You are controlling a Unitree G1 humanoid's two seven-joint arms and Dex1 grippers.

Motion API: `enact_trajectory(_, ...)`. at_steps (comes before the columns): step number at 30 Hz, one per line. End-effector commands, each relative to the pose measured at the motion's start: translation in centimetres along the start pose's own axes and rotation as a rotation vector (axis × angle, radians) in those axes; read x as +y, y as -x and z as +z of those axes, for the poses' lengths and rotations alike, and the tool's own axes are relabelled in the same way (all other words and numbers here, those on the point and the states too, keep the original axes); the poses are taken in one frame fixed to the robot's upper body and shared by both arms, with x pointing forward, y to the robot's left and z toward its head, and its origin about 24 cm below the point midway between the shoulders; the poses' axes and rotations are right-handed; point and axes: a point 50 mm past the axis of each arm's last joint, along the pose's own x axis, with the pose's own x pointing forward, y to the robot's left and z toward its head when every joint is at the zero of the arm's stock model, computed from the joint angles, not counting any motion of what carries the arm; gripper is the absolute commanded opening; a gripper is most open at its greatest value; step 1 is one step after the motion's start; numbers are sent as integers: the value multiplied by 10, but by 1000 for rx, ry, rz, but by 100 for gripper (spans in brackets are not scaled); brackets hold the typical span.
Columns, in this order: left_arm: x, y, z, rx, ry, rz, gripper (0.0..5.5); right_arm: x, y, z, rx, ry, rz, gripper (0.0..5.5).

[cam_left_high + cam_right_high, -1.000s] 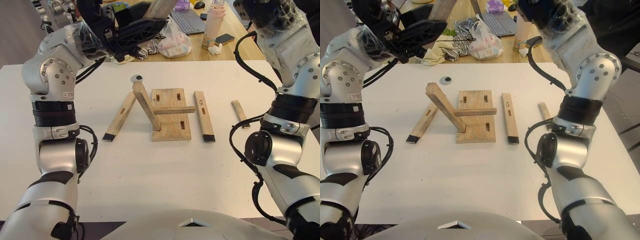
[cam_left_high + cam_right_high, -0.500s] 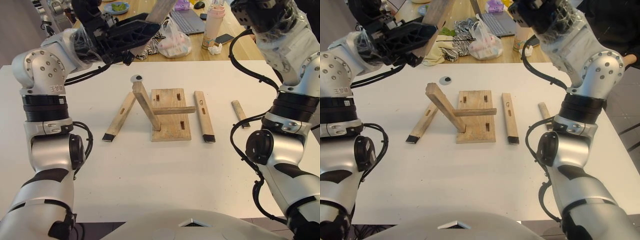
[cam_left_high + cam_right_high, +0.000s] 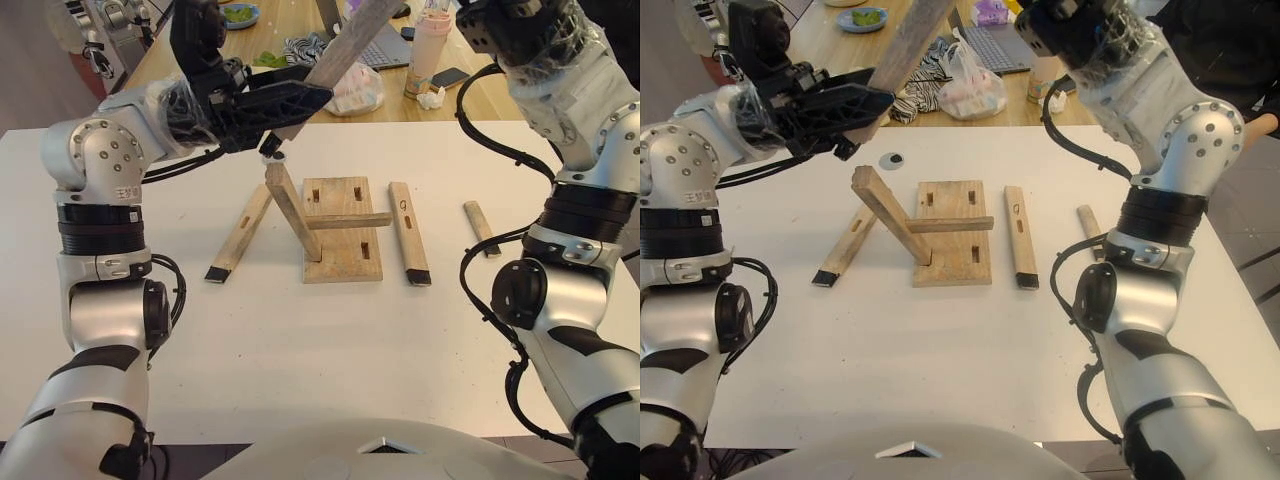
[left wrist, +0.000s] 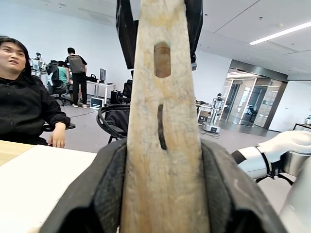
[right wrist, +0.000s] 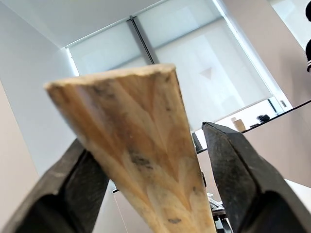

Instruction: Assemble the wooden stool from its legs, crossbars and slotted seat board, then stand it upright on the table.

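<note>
The slotted seat board [image 3: 343, 232] lies flat mid-table. One leg [image 3: 292, 210] stands tilted in it, joined to a crossbar [image 3: 350, 220]. A loose leg [image 3: 238, 234] lies to its left and another [image 3: 408, 232] to its right. A short crossbar [image 3: 479, 226] lies farther right. My left gripper [image 3: 290, 100] hangs above the board's far left corner, shut on a wooden leg [image 3: 345, 45] that slants up and away; the left wrist view shows this leg [image 4: 163, 121] between the pads. My right gripper [image 5: 153, 189] is raised high at the right, shut on a wooden piece [image 5: 141, 145].
A small black-and-white disc [image 3: 891, 159] lies on the white table [image 3: 300, 350] behind the parts. A second table beyond holds a plastic bag [image 3: 355, 90], a laptop [image 3: 380, 40], a bottle [image 3: 428, 50] and a phone [image 3: 449, 76]. A seated person shows in the left wrist view.
My left arm has swung down and toward the seat board with the leg in its grip. The right arm and the parts on the table have stayed put.
</note>
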Motion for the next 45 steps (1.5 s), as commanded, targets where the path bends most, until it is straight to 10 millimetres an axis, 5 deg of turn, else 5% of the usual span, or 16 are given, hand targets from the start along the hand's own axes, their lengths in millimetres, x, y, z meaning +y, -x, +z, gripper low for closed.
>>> enact_trajectory(1,1,-4,2,8,-60,28,199,-1,-4,8,-9,31,-40,244)
enact_trajectory(10,8,-1,9,-9,-84,104,290,-9,6,0,-27,235,-117,205)
enact_trajectory(18,7,18,41,-204,-82,247,290,-27,67,18,-156,393,-248,204)
enact_trajectory(24,-1,8,0,-89,-77,276,212,-60,116,-11,-4,454,-378,204)
enact_trajectory(29,-3,7,-9,-131,-25,271,125,-90,159,-45,6,358,-519,204)
enact_trajectory(37,0,5,-29,-96,40,297,2,-89,167,-65,81,306,-456,204)
enact_trajectory(45,1,2,-53,-26,80,310,0,-76,167,-53,123,317,-424,204)
